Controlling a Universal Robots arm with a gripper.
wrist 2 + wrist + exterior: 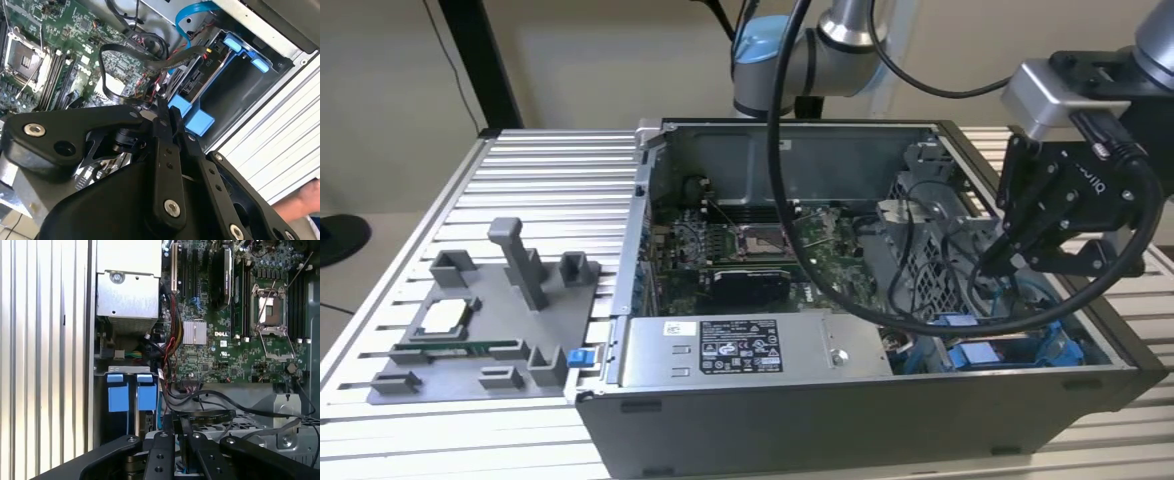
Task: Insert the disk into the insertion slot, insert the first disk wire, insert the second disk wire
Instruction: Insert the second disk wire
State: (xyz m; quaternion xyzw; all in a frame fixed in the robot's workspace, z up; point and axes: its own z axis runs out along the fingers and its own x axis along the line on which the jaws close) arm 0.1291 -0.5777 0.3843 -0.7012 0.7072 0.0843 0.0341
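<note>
Over the open computer case (854,420), the gripper (991,262) is hanging above the blue-railed slot (235,85), fingers closed on a black cable, presumably lining up.

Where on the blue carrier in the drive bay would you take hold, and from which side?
Probably the two blue tabs, pinched toward each other, coming straight in through the case's open side. They stand side by side and proud; everything behind them sits sunk between walls, and cables crowd one flank.
</note>
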